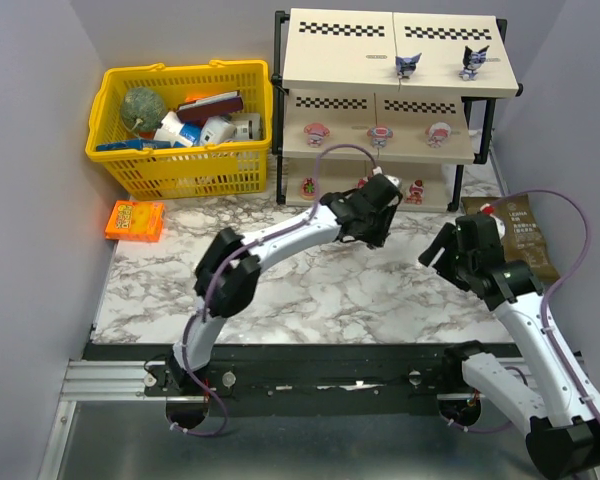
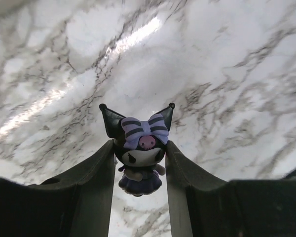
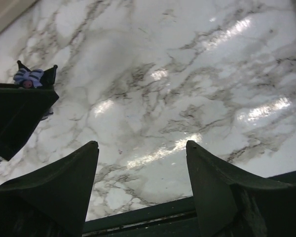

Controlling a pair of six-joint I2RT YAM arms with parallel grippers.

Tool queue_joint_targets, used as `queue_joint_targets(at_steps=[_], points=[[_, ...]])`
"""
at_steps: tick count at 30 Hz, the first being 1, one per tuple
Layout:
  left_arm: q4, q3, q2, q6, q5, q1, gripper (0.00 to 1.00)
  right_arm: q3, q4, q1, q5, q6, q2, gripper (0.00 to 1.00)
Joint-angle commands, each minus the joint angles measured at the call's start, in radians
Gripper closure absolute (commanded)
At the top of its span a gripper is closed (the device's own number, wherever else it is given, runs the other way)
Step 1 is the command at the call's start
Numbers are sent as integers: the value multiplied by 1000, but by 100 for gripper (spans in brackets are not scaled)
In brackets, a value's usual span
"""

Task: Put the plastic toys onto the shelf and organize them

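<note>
Marble table [image 1: 310,290] w/ the shelf [image 1: 340,45] at upper right of the top view, yellow basket [image 1: 180,170] upper left. Two dark toys [image 1: 408,65] sit on the top tier, so the left gripper [image 1: 382,185] hanging mid-frame by the shelf front is prob bringing a third.

Left wrist cam: fingers [image 2: 96,173] clamped on a dark toy [image 2: 140,136], upright at center, held above the tabletop.

Right wrist cam: right gripper [image 3: 142,145] at bottom, fingers wide apart, nothing btwn them, moving imo.

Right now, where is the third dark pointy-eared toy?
The dark toy is pinched in the left gripper over the marble table, near the middle of the top view, just in front of the shelf and its bottom tier.
</note>
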Motion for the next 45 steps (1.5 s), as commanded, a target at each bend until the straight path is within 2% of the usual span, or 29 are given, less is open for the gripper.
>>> queue_joint_targets(at_steps=[1, 4, 9, 15, 20, 26, 37, 45], points=[[192, -108, -247, 57, 15, 30, 100, 113, 91, -8, -145, -79, 7, 20], [270, -191, -365, 85, 90, 43, 100, 189, 137, -6, -271, -121, 28, 20], [407, -288, -537, 115, 193, 47, 100, 274, 298, -6, -592, -208, 56, 34], [508, -310, -637, 102, 285, 47, 100, 395, 355, 11, -731, -227, 126, 48], [508, -285, -643, 88, 332, 48, 100, 482, 375, 50, -714, -237, 169, 56], [517, -307, -657, 85, 342, 48, 100, 502, 394, 70, -685, -236, 192, 60], [525, -348, -700, 95, 425, 53, 100, 505, 415, 74, -495, -244, 206, 64], [554, -380, -726, 79, 447, 53, 100, 539, 473, 87, -579, -218, 231, 68]])
